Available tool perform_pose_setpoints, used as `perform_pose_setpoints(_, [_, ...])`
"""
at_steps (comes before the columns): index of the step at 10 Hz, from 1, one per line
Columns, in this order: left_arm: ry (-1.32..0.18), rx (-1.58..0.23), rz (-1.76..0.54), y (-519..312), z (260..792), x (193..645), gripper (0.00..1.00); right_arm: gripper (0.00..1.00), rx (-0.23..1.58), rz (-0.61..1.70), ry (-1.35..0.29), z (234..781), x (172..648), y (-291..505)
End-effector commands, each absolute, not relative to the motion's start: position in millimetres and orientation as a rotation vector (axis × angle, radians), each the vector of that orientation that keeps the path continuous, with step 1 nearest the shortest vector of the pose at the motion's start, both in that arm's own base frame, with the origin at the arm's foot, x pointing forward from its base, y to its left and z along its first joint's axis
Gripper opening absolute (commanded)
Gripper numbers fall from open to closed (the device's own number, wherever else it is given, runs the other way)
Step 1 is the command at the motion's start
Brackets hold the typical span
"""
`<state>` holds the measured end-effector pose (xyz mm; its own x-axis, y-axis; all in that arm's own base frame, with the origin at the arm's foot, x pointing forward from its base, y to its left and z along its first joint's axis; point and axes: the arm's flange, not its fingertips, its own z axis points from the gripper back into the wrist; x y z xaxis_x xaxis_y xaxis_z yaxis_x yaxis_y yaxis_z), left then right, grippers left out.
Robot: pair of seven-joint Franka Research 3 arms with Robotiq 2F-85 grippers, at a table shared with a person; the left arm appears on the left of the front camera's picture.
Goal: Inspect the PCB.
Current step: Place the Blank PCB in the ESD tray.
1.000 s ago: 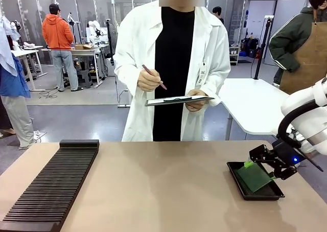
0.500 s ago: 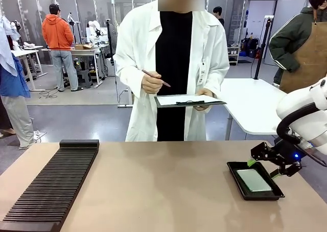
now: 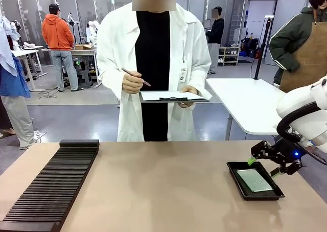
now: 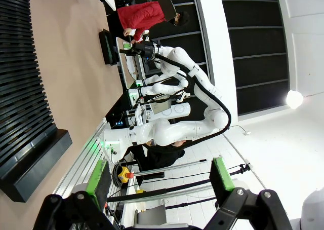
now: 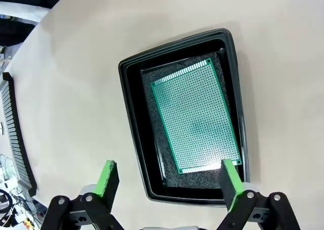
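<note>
The PCB (image 5: 196, 116) lies flat in the black tray (image 5: 132, 133) on the table (image 3: 163, 186). My right gripper (image 5: 167, 182) hovers above the tray, jaws spread, grasping nothing; my left gripper (image 4: 159, 177) likewise released

PCB (image 3: 254, 180): was tilted up between the right gripper's fingers a second ago; now lay flat in the black tray (image 3: 240, 184).
Right gripper (image 3: 272, 163): had let go and drawn back, up and toward the desk's right edge, fingers spread.
Person (image 3: 153, 63): stepped toward picture left.
Clipboard (image 3: 171, 96): moved left with them, held level.
</note>
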<state>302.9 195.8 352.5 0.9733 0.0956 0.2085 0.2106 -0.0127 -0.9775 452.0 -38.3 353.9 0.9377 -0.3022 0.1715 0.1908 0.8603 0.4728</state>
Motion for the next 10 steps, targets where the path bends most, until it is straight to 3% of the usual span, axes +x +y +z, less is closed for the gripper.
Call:
perform_pose_setpoints(1, [-0.235, -1.579, -0.088, 195.0, 357.5, 303.2, 1.0, 1.0, 0.468, -0.256, -0.247, 353.9, 452.0, -37.2])
perform_pose_setpoints(10, [-0.235, -1.579, -0.088, 195.0, 357.5, 303.2, 1.0, 1.0, 0.469, -0.262, -0.245, 353.9, 451.9, -38.5])
